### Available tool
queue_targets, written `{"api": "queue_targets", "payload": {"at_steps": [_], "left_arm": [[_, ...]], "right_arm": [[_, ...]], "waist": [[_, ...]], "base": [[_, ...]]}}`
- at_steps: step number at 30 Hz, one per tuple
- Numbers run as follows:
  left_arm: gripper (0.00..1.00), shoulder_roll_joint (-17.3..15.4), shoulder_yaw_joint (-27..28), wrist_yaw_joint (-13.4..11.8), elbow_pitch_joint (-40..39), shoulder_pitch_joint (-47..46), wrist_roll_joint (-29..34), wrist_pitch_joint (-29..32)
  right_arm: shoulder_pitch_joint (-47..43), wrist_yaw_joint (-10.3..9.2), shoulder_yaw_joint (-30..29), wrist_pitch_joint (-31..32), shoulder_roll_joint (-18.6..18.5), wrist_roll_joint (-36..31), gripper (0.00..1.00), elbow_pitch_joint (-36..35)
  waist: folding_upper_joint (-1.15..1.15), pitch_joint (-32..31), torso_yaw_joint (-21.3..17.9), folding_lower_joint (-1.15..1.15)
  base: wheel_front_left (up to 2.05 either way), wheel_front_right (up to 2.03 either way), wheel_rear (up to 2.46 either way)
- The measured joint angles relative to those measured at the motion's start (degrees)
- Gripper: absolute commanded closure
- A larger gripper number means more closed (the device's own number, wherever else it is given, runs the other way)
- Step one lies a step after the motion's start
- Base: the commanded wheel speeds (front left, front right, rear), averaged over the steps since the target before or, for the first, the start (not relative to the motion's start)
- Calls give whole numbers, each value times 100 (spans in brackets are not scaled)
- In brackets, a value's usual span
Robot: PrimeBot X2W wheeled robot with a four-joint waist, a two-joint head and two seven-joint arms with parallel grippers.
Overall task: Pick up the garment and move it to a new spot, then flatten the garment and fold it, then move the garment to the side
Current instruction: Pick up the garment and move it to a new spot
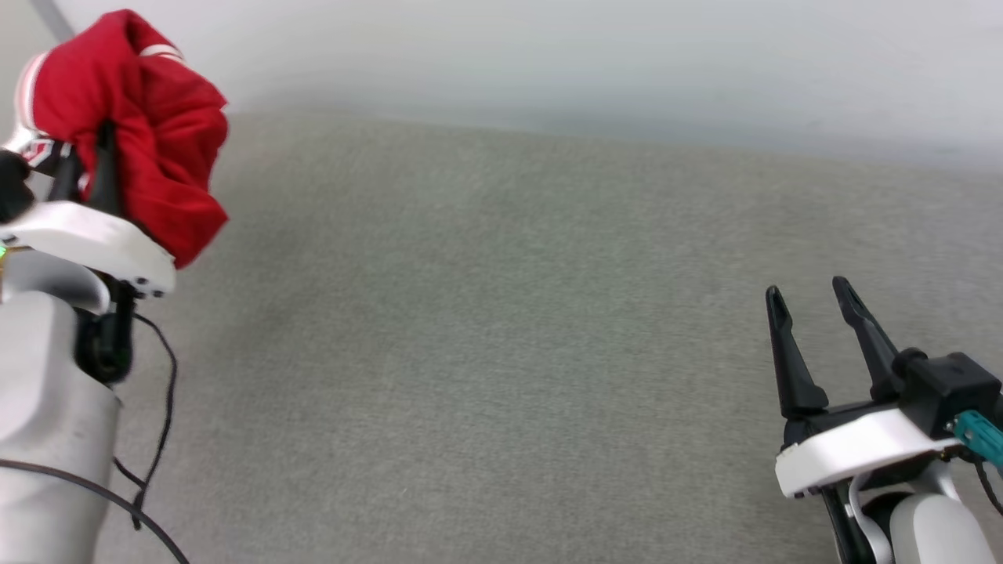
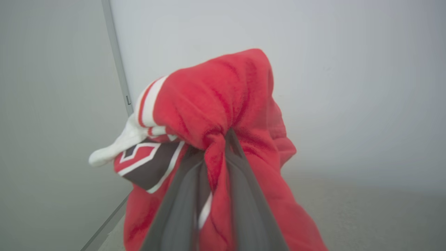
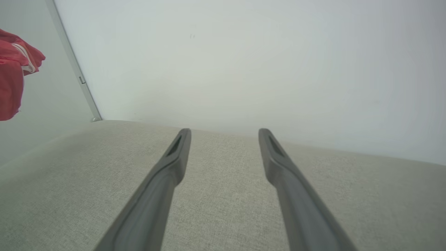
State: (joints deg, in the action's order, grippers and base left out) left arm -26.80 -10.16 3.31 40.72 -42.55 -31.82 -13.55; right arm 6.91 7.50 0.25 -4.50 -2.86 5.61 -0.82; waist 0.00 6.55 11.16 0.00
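The garment [image 1: 149, 133] is a red shirt with white striped trim, bunched into a lump at the upper left of the head view, hanging in the air above the grey surface. My left gripper [image 1: 94, 153] is shut on it, red cloth draped over both fingers. In the left wrist view a fold of the garment [image 2: 223, 101] is pinched between the two dark fingers [image 2: 244, 195]; a white sleeve and a black panel with a red and white pattern show at its left. My right gripper [image 1: 811, 294] stands open at the lower right, nothing between its fingers [image 3: 167, 174]. The garment [image 3: 12, 83] shows at the left edge of the right wrist view.
A grey fabric surface [image 1: 486, 313] spreads across the whole work area. A pale wall [image 1: 548, 55] rises behind it, with a thin metal strip [image 3: 73, 66] in the left corner. A black cable [image 1: 161, 407] hangs from my left arm.
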Motion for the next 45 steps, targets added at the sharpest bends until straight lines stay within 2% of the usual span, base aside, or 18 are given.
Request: {"api": "queue_targets", "payload": {"at_steps": [8, 15, 20, 30, 31, 33, 35, 36, 45], "left_arm": [[100, 455, -288, -185, -1494, 1067, 87, -54], [100, 850, -916, -168, -2342, 1754, 97, 465], [100, 1070, -1545, 38, -2249, 1872, 263, 771], [100, 1352, -2880, 359, -1515, 2001, 634, 1065], [93, 1366, -2963, 374, -1457, 1999, 636, 1061], [0, 1400, -3083, 378, -1402, 1958, 643, 995], [0, 1457, -3183, 401, -1450, 1878, 655, 597], [0, 1493, -3103, 296, -1618, 1883, 660, 278], [0, 1373, -2429, -392, -2375, 2429, 411, -49]], "right_arm": [[-379, 0, -127, 100, -3, 107, 0, -110], [-493, 0, -122, 153, -3, 156, 0, -246], [-488, 0, -122, 146, -4, 216, 0, -305], [-323, 0, -83, 25, -3, 278, 0, -247], [-303, 0, -89, 15, -3, 286, 0, -229], [-275, 0, -89, -2, -3, 286, 0, -207], [-277, 0, -58, -7, -3, 278, 0, -136], [-287, 0, -60, 3, -2, 241, 0, -107], [-590, 0, -99, 153, -2, 223, 0, -165]], "waist": [[0, -390, -649, -1], [0, -463, -1301, -1], [0, -243, -1611, 0], [0, 355, -1885, 0], [0, 386, -1891, 0], [0, 399, -1877, 0], [0, 247, -1827, 0], [0, 71, -1777, 0], [0, -456, -1452, 0]], "base": [[0, 0, 0], [0, 0, 0], [0, 0, 0], [0, 0, 0], [0, 0, 0], [0, 0, 0], [0, 0, 0], [0, 0, 0], [0, 0, 0]]}}
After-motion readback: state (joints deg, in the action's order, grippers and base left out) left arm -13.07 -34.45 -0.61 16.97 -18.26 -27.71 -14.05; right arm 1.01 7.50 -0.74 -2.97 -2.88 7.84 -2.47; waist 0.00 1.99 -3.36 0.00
